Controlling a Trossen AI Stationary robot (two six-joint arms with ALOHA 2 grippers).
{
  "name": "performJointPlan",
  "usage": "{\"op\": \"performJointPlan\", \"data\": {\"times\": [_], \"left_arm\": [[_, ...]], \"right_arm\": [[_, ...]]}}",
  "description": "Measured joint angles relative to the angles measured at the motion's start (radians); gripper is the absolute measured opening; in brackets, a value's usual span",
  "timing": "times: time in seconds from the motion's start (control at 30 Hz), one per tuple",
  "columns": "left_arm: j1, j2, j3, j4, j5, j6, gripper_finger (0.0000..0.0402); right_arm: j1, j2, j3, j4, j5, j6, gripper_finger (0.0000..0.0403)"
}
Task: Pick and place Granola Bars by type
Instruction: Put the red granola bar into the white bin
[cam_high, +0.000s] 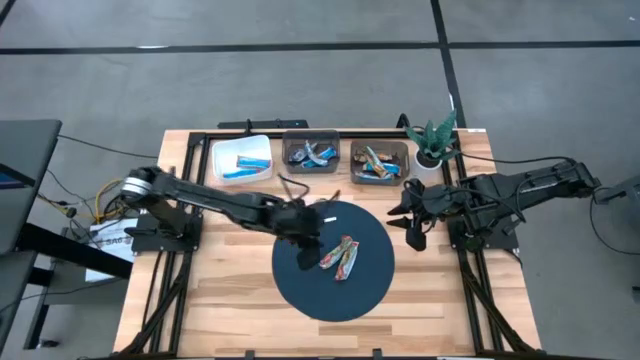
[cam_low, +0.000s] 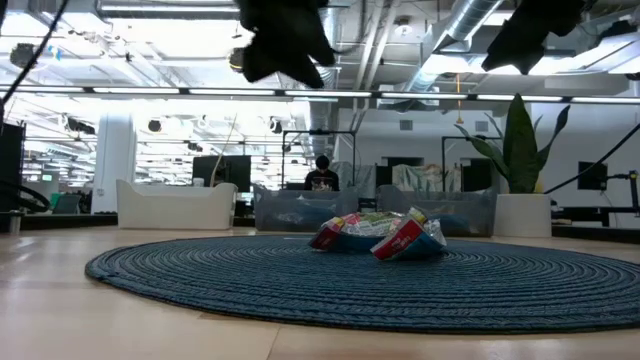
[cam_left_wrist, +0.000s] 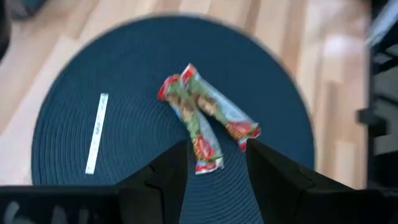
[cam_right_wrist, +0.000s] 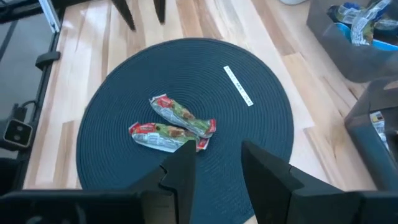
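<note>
Two granola bars in pale shiny wrappers with red ends lie on a round dark blue mat, meeting at one end in a narrow V. They also show in the low view, the left wrist view and the right wrist view. My left gripper hovers open over the mat, just to the left of the bars. My right gripper is open and raised beside the mat's right edge. A thin white strip lies on the mat's far part.
Three bins stand along the far edge: a white one with blue bars, a grey one and a second grey one with mixed bars. A potted plant stands at the far right. Bare wood surrounds the mat.
</note>
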Motion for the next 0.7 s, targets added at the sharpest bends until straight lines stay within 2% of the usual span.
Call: {"op": "performJointPlan", "data": {"times": [0.2,0.3,0.5,0.7], "left_arm": [[0.014,0.208,0.201,-0.150,-0.011,-0.149,0.0153],[0.024,0.289,0.261,-0.191,0.021,-0.189,0.0159],[0.030,0.415,0.294,-0.206,0.052,-0.236,0.0182],[0.028,0.464,0.294,-0.200,0.053,-0.234,0.0192]], "right_arm": [[0.001,0.000,0.000,-0.015,-0.029,-0.056,0.0119],[0.001,0.000,0.000,-0.014,-0.037,-0.077,0.0119],[0.001,0.000,0.000,-0.013,-0.052,-0.085,0.0119],[0.001,0.000,0.000,-0.013,-0.060,-0.095,0.0119]]}}
